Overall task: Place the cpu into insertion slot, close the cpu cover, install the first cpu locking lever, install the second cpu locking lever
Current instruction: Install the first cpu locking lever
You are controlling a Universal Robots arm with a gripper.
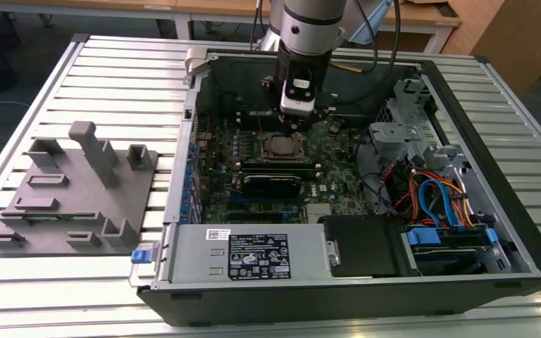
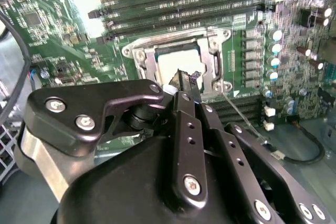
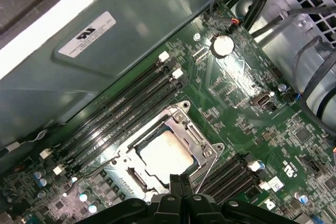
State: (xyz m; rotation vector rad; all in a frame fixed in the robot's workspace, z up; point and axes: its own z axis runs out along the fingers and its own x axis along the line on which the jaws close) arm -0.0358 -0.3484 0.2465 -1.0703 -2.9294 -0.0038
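Observation:
The cpu [image 3: 167,155] [image 2: 176,62], a silvery square chip, lies in the insertion slot [image 1: 282,147] on the green board. The cpu cover [image 3: 195,136] [image 2: 146,62], a thin silver frame, lies down around it. A thin wire lever [image 2: 242,116] angles away from one corner of the socket, and it also shows beside the frame as the lever [image 3: 206,171]. My gripper [image 3: 178,182] [image 2: 184,77] [image 1: 301,129] hangs just over the socket's edge. Its black fingers are shut together with nothing between them.
Long black slots [image 3: 123,111] run beside the socket. A grey power supply box [image 1: 242,253] fills the case's near side. A drive cage with blue and orange cables [image 1: 435,193] stands at the exterior view's right. A grey fixture plate [image 1: 73,190] lies outside the case.

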